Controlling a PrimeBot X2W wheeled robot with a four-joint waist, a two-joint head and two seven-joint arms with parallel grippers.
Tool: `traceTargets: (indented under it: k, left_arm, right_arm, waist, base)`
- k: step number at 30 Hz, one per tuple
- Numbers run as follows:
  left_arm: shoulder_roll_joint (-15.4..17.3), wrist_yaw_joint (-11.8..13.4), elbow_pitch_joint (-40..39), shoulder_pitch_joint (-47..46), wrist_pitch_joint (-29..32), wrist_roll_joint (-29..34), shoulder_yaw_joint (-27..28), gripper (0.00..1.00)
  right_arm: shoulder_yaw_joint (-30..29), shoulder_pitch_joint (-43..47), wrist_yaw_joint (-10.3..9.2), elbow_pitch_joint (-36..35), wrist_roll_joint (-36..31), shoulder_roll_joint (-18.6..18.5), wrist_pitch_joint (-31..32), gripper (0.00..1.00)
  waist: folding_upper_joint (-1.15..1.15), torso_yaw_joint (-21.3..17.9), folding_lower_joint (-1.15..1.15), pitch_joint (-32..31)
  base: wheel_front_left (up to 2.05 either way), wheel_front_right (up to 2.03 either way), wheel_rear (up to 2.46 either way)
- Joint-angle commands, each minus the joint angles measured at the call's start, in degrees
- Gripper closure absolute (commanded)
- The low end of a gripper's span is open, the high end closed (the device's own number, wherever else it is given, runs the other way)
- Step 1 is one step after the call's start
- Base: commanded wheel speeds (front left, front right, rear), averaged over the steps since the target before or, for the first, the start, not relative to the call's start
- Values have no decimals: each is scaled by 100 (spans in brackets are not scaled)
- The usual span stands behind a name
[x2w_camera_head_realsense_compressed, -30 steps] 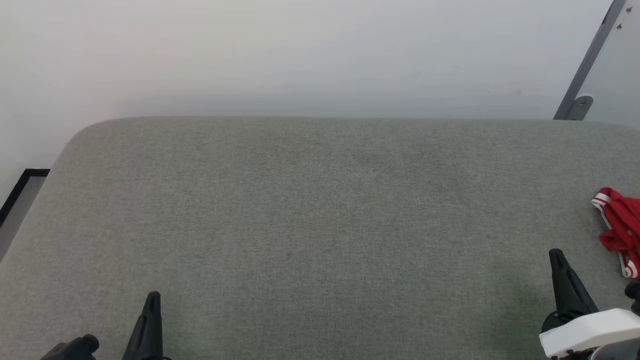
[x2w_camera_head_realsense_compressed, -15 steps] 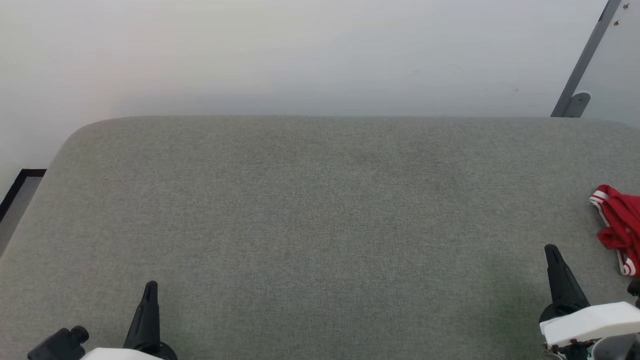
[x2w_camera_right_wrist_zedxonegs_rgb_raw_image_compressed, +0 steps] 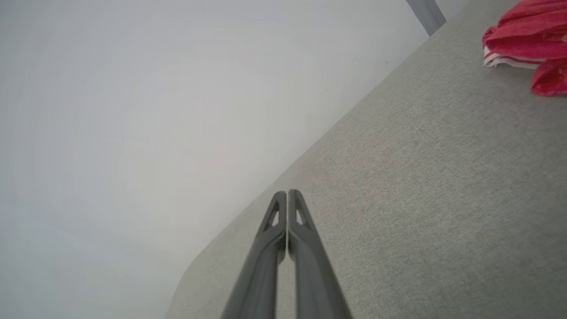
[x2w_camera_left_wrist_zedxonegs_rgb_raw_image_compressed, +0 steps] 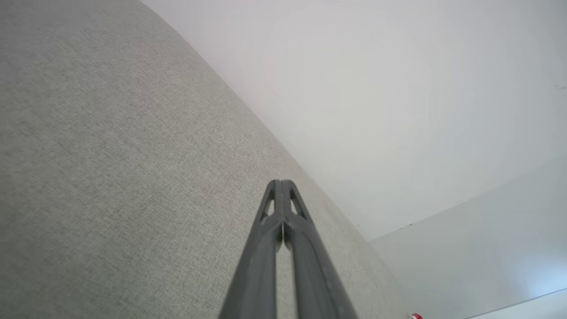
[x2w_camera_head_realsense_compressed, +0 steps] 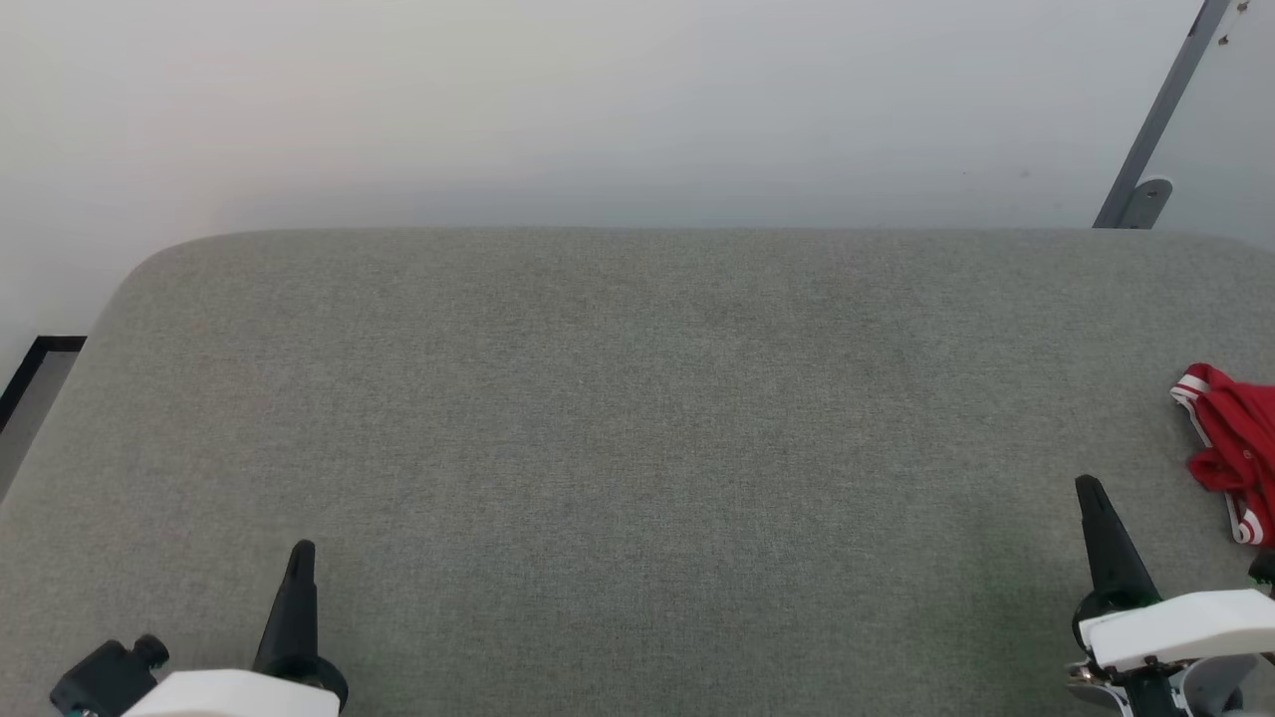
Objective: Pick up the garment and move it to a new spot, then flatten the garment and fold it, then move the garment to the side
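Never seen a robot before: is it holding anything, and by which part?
Nothing: left gripper and right gripper jaws are shut and empty; the garment lies untouched.

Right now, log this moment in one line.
step: pick-up not begun | garment: crumpled, far right on surface | left jaws: shut, empty | right jaws: shut, empty

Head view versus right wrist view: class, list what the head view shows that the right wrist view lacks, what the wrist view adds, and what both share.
Head view: the left gripper, shut, at lower left, and a black strip at the left edge.
Right wrist view: a close look at its fingers meeting with no gap, with cut-outs near their tips.
Both: the right gripper, shut and empty; the crumpled garment lying apart from it; the grey cushion; the pale wall; a grey post.
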Motion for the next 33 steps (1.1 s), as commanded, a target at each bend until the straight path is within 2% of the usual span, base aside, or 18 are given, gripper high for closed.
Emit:
traceTargets:
  k: [1,15,33]
  left_arm:
    - [21,1,-43,-184,47,-158,42,100]
    - [-50,1,52,-393,296,-1051,117,100]
    - [-129,2,148,-598,552,-1899,200,100]
  right_arm:
    - [-40,-162,0,-28,150,3,29,100]
    - [-78,-268,1,19,981,141,229,100]
    - [-124,-360,1,77,1794,275,427,100]
  waist:
    - [0,-3,0,3]
    - [0,-40,0,32]
    - [0,-82,0,65]
  base:
    - [0,0,0]
    - [0,0,0]
    - [0,0,0]
